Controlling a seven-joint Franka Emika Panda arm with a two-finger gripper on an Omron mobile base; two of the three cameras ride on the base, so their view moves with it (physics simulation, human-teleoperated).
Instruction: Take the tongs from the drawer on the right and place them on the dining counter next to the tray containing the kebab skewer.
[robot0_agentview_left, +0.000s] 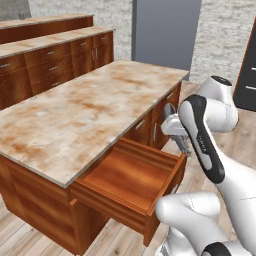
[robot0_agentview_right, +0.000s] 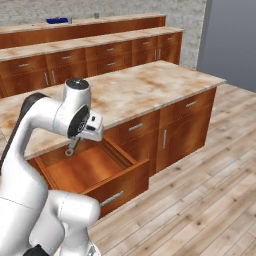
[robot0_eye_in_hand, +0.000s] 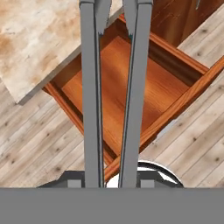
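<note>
Kitchen surroundings beyond the work area

A pale wood plank floor (robot0_agentview_right: 200, 190) ran under everything, and a marbled beige-and-rust island top (robot0_agentview_left: 75, 120) sat over reddish-brown cabinet doors (robot0_agentview_right: 182, 132) with vertical silver handles. Behind it stood a lower back run of drawers (robot0_agentview_right: 100, 60) with short silver pulls, stepped in front of a higher ledge. A tall grey panel (robot0_agentview_left: 165, 35) rose against a light stone wall (robot0_agentview_left: 225, 40), and a dark cabinet edge (robot0_agentview_left: 247, 75) showed at the far right of the left base view. Something small and blue (robot0_agentview_right: 56, 20) lay on the far ledge, too small to tell.
</note>
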